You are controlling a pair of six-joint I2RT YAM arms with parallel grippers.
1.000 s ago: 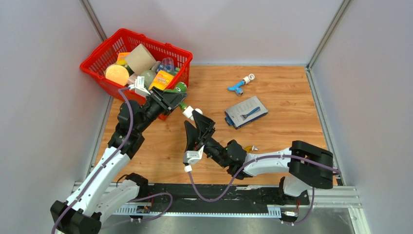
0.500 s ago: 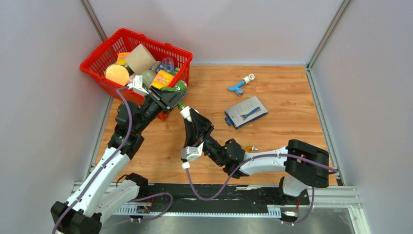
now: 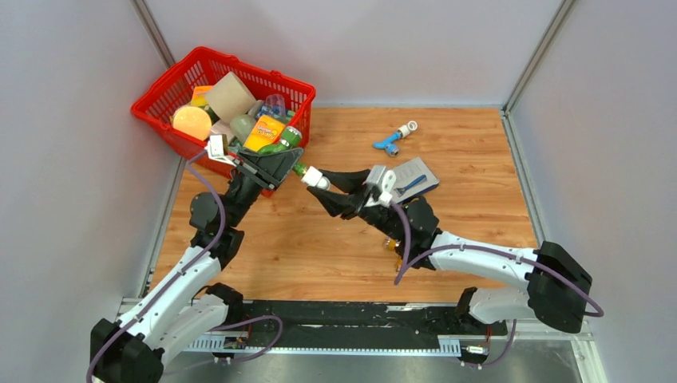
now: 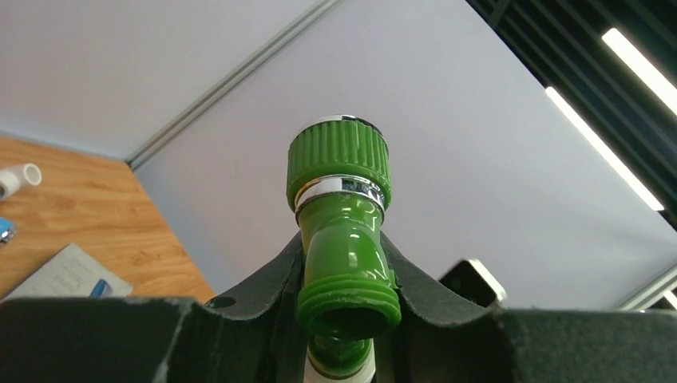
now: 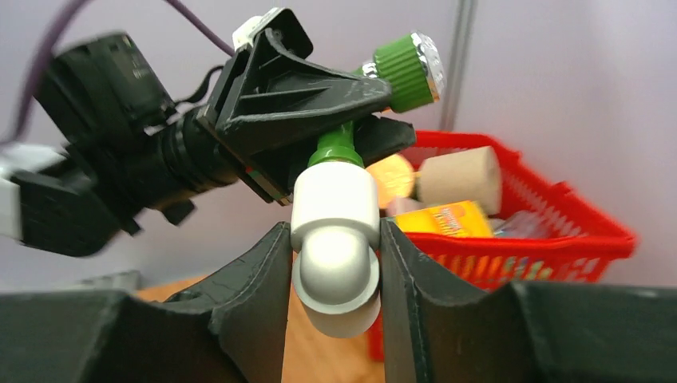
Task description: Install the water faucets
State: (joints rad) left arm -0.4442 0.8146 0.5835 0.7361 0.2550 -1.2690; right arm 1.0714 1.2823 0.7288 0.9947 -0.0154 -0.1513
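Found the left gripper [image 4: 343, 275] pressed tight on the green faucet [image 4: 342, 231], gripping the body at the threaded mouth, ribbed knob pointing away from the wrist. Found the right gripper [image 5: 335, 267] closed narrowly on the white elbow fitting [image 5: 335, 239], one finger [image 5: 251, 303] against each side. Noted the green stem entering the top of the elbow; cannot tell how far seated. Located both pieces held in the air between the two arms, above the wooden table [image 3: 479, 199], just beside the near corner of the red basket [image 3: 172, 80]. Noted the basket filled with assorted goods. Located the blue faucet [image 3: 389, 144] lying well apart at the far side of the table, a white fitting [image 3: 410, 127] on one end. Located the grey razor packet [image 3: 417, 171] between it and the right wrist, partly covered by that wrist. Glimpsed a small orange-yellow piece [image 3: 389, 242] under the right forearm; too hidden to identify.
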